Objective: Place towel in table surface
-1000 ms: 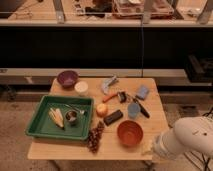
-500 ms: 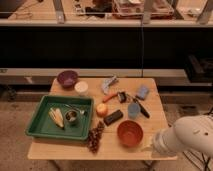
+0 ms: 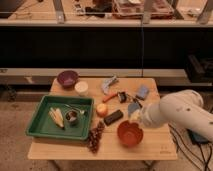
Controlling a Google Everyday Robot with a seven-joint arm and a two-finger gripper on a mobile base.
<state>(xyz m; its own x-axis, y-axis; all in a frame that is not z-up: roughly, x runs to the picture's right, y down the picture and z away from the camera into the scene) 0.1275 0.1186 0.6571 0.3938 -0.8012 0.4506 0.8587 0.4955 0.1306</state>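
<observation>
The light wooden table surface (image 3: 160, 146) carried a green tray (image 3: 59, 136), purple bowl (image 3: 67, 78), white cup (image 3: 81, 88), towel (image 3: 108, 84), blue-grey block (image 3: 143, 92), blue cup (image 3: 133, 107), orange fruit (image 3: 102, 109), dark bar (image 3: 113, 117), red bowl (image 3: 130, 133) and dark grapes (image 3: 95, 137). The gripper (image 3: 134, 116) hung above its right half.

Your worktop (image 3: 165, 146) looks like pale matt wood; the tray (image 3: 36, 126) at 9 o'clock is smooth green plastic; the towel (image 3: 108, 84) at 12 o'clock is soft creased cloth; the gripper (image 3: 136, 116) at 3 o'clock ends a smooth white-shelled arm (image 3: 177, 114).
</observation>
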